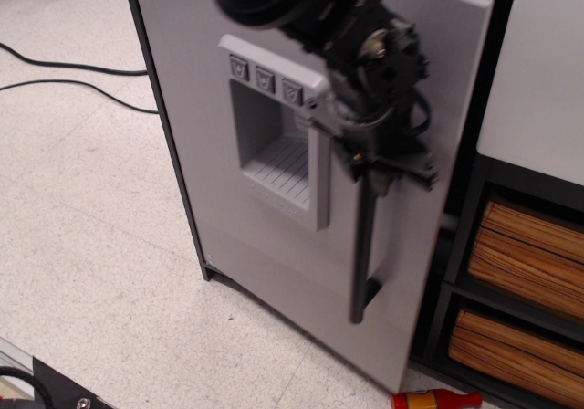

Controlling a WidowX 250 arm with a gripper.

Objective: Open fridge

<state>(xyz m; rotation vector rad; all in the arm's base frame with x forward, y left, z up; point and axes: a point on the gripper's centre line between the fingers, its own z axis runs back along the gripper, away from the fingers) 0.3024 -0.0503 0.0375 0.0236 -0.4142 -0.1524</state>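
The toy fridge [210, 153] has a light grey door, swung partly out on its left hinge, so a dark gap [465, 153] shows at its right edge. The recessed three-button dispenser panel [269, 144] sits on the door's upper middle. The black vertical bar handle [363, 263] runs down the door's right side. My gripper [376, 170] comes from the top and is shut on the upper end of the handle. The arm is motion-blurred.
A white-topped cabinet [538, 71] with wood-slat drawers [534, 245] stands right beside the fridge. A red and yellow toy bottle [438, 399] lies on the floor under the door's swing. Black cables [64, 71] run over the floor at left.
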